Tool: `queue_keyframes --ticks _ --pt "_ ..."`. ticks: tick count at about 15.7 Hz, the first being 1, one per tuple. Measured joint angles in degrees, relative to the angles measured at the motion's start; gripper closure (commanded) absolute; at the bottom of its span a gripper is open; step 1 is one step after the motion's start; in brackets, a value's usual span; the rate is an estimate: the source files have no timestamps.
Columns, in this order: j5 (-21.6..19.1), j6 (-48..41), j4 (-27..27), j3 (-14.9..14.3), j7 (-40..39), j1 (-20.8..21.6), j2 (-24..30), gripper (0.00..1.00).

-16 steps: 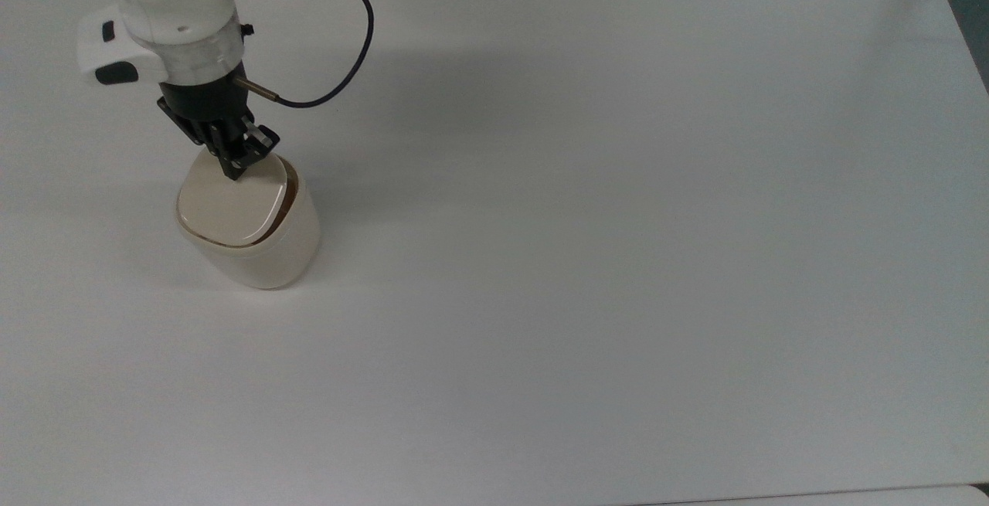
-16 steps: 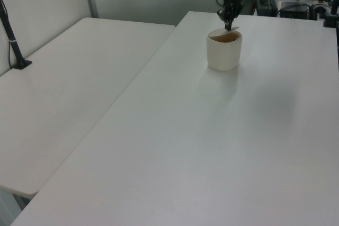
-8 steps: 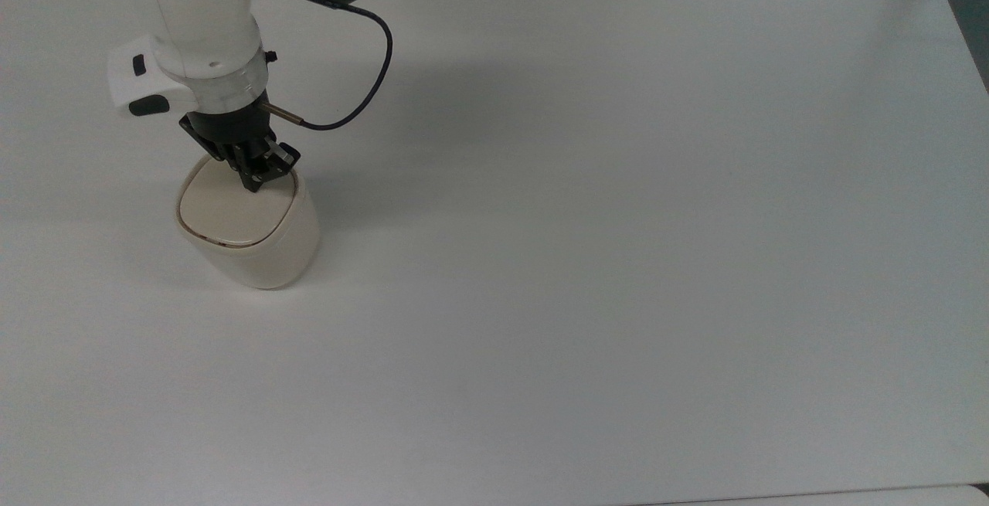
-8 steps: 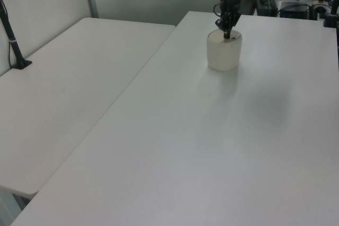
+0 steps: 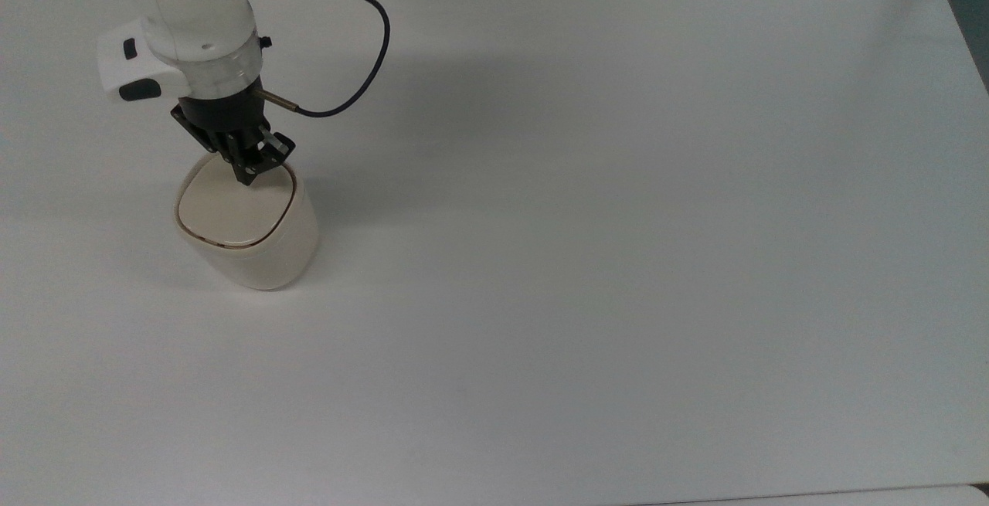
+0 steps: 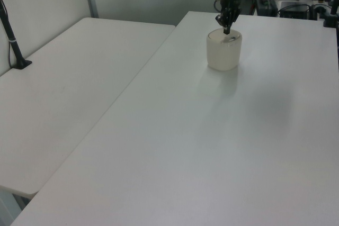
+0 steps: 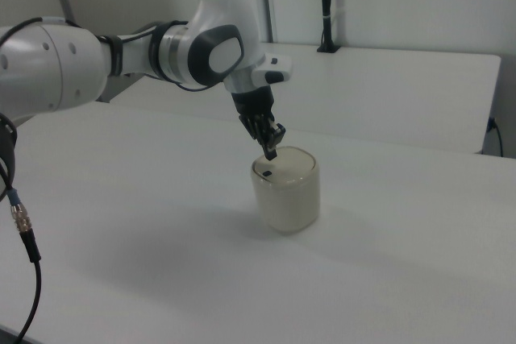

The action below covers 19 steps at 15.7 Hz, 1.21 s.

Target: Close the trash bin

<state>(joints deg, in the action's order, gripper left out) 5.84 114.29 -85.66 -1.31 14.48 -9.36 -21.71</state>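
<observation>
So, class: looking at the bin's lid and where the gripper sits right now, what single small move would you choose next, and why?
Probably lift the gripper straight up and clear. The lid lies flat in the trash bin, with no gap to the brown interior in the top view, and in the right view the tips hang just above it beside the small black latch. Nothing seems left to press.

Legible text, labels, brands, numbers, signs: none readable on any surface in the top, left or right view.

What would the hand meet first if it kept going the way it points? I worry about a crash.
Probably the trash bin's flat lid: the hand points down just above it.
</observation>
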Motion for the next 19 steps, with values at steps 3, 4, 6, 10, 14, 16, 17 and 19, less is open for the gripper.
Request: queue_keyframes --ticks 3,4,6,10,14,16,17,19 --pt "0.00 -2.60 0.13 0.09 -0.55 2.02 2.27 0.98" --pt "0.00 -3.67 0.14 0.12 -0.55 3.13 3.10 0.97" --pt "0.00 -6.77 0.16 0.21 -0.69 5.70 4.71 0.97" --pt "0.00 -12.93 0.16 0.35 -1.00 11.47 7.99 0.93" --pt "0.00 -16.31 0.02 0.41 -2.23 14.60 11.34 0.80" --pt "0.00 -17.96 -0.13 0.41 -3.08 14.99 13.17 0.29" --pt "-0.01 -19.06 -0.19 0.41 -3.50 15.01 14.01 0.00" --pt "-0.01 -20.85 -0.31 0.41 -4.06 15.01 15.29 0.00"
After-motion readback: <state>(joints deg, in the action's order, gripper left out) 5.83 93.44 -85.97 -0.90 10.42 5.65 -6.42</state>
